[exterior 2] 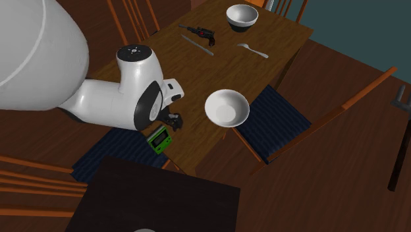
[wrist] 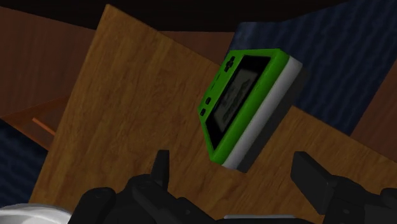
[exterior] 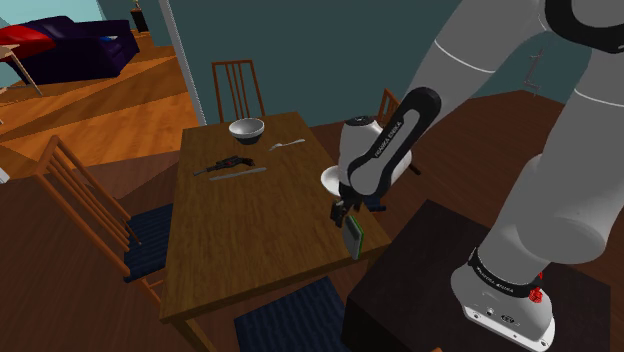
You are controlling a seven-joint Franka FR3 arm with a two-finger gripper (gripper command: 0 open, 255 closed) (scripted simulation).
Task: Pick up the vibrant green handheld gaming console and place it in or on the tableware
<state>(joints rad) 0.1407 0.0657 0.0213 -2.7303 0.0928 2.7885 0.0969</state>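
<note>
Your white arm [exterior: 520, 200] goes up at the shoulder view's lower right. Then it bends over and comes back down toward that view's left. Your wrist [exterior: 358, 137] is bent, so the hand points down. Your black gripper [exterior: 343, 212] hangs low. Its two fingers [wrist: 160, 167] stand wide apart, and they squeeze nothing.

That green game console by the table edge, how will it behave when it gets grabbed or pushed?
The green console looks like a rigid, boxy slab, so it probably won't flex or roll. Its smooth sides may be slippery for the hand. It lies at the table edge, so a push could slide it off.
</note>
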